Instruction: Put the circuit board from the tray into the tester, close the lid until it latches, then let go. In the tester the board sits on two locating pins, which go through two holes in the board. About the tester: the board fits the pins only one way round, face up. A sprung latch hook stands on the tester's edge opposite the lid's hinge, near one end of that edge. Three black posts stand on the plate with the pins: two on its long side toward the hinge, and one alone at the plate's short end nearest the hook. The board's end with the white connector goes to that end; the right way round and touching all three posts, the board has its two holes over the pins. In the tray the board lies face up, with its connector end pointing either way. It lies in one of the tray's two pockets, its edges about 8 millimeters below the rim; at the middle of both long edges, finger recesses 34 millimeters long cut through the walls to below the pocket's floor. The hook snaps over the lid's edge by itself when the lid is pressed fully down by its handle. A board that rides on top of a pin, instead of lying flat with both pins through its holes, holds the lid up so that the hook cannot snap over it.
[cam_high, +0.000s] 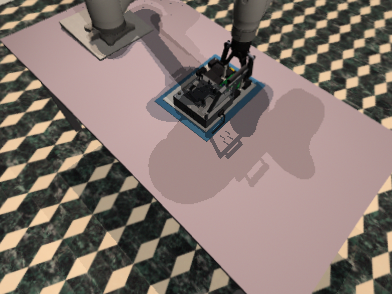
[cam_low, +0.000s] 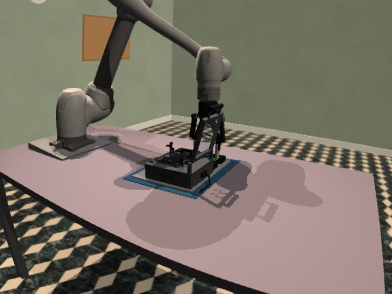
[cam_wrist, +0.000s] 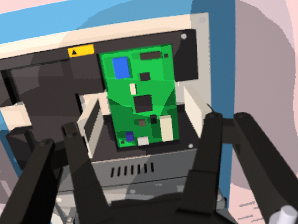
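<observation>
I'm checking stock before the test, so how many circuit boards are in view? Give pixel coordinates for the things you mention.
1: the green circuit board (cam_high: 227, 80) (cam_low: 214, 159) (cam_wrist: 159, 85), seen whole in the wrist view, just right of the yellow label (cam_high: 231, 69) (cam_wrist: 81, 51). Another could be hidden where parts overlap.
</observation>
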